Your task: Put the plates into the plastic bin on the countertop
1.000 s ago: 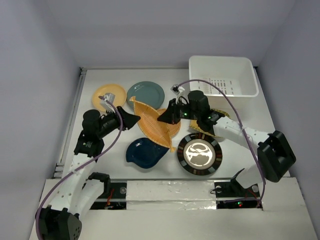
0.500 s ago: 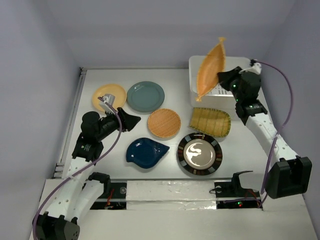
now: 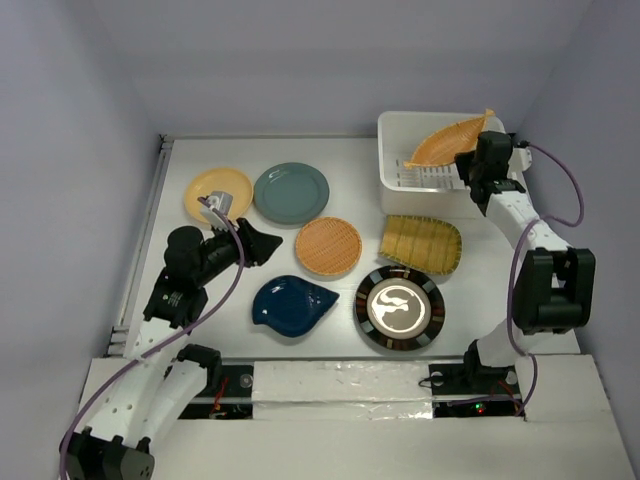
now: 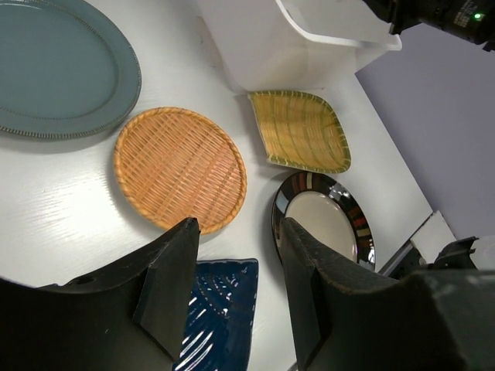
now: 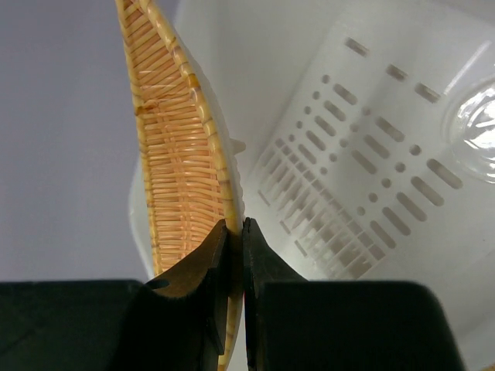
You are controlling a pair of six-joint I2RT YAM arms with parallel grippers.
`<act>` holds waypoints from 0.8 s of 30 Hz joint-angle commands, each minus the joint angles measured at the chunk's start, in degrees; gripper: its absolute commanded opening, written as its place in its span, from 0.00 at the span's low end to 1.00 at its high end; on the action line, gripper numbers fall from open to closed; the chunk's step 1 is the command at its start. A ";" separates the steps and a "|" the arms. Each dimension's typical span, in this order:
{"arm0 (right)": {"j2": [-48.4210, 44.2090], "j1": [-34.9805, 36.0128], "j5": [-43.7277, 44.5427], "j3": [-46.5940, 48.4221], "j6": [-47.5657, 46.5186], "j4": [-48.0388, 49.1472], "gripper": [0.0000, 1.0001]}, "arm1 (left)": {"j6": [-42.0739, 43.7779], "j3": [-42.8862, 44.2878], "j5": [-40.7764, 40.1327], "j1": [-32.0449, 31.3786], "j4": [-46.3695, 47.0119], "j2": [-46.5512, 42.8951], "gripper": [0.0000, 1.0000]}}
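Note:
My right gripper (image 3: 478, 150) is shut on the rim of a yellow woven leaf plate (image 3: 447, 140) and holds it tilted over the white plastic bin (image 3: 400, 130). In the right wrist view the leaf plate (image 5: 174, 147) stands on edge above the bin's slotted base (image 5: 363, 185). My left gripper (image 3: 262, 242) is open and empty, high over the countertop (image 3: 350, 200), between the grey-teal plate (image 3: 291, 192), the orange woven round (image 3: 328, 246) and the dark blue leaf plate (image 3: 292, 305). A yellow round plate (image 3: 212, 188), a yellow-green woven plate (image 3: 421, 243) and the black-rimmed plate (image 3: 399, 309) lie flat.
The bin stands at the far right corner of the countertop. A raised rim (image 3: 148, 230) runs down the left edge. In the left wrist view the orange round (image 4: 179, 168), the yellow-green woven plate (image 4: 300, 129) and the black-rimmed plate (image 4: 325, 220) lie ahead of the fingers.
My right gripper lifted the yellow leaf plate off the orange round, carried it to the far right and lowered it, now tilted, over the bin. The left arm barely moved.

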 commanded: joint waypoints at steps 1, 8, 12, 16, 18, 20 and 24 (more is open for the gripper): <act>2.02 -1.83 -0.13 4.00 7.82 -0.31 0.00 | 1.00 2.94 -0.50 -0.80 0.74 -0.92 0.43; 4.93 -2.36 -0.59 3.92 10.29 -1.19 0.21 | 1.26 3.03 -1.20 -1.32 0.30 -1.36 0.43; 3.09 -2.36 -0.15 2.34 7.49 0.12 0.50 | 1.35 3.20 -1.38 -1.85 0.21 -1.19 0.43; -0.25 -2.36 0.30 0.14 4.05 1.27 0.51 | 1.35 3.21 -1.47 -1.85 0.03 -1.10 0.43; -2.45 -2.36 -0.76 -2.05 1.34 2.15 0.49 | 1.44 3.29 -1.64 -1.85 -0.05 -1.10 0.43; -6.21 -1.75 -5.22 -4.50 -1.39 8.61 0.26 | 1.61 3.29 -1.73 -1.85 -0.14 -1.01 0.43; -14.38 4.20 -13.84 -16.88 -10.68 18.75 0.00 | 2.31 3.90 -2.17 -1.85 -0.14 -0.58 0.40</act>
